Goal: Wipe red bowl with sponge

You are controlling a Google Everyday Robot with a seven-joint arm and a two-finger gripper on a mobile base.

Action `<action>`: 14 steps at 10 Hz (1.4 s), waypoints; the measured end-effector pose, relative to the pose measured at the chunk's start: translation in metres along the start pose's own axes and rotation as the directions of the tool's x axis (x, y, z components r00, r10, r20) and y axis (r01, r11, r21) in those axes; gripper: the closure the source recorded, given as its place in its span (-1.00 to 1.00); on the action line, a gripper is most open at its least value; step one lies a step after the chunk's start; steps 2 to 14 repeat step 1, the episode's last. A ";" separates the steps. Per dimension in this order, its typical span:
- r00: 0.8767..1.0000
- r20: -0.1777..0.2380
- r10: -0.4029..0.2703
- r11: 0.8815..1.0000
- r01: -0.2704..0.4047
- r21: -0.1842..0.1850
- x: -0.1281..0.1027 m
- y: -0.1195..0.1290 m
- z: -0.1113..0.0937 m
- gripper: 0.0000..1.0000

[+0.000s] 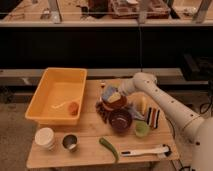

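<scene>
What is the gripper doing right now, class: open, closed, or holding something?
Gripper: over the red bowl, at the sponge; it is closed.
</scene>
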 end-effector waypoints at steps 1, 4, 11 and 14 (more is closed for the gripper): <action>1.000 -0.002 -0.012 1.000 0.012 -0.011 0.004 0.004 -0.004 1.00; 1.000 -0.002 -0.012 1.000 0.012 -0.011 0.004 0.004 -0.004 1.00; 1.000 -0.002 -0.012 1.000 0.012 -0.011 0.004 0.004 -0.004 1.00; 1.000 -0.002 -0.012 1.000 0.012 -0.011 0.004 0.004 -0.004 1.00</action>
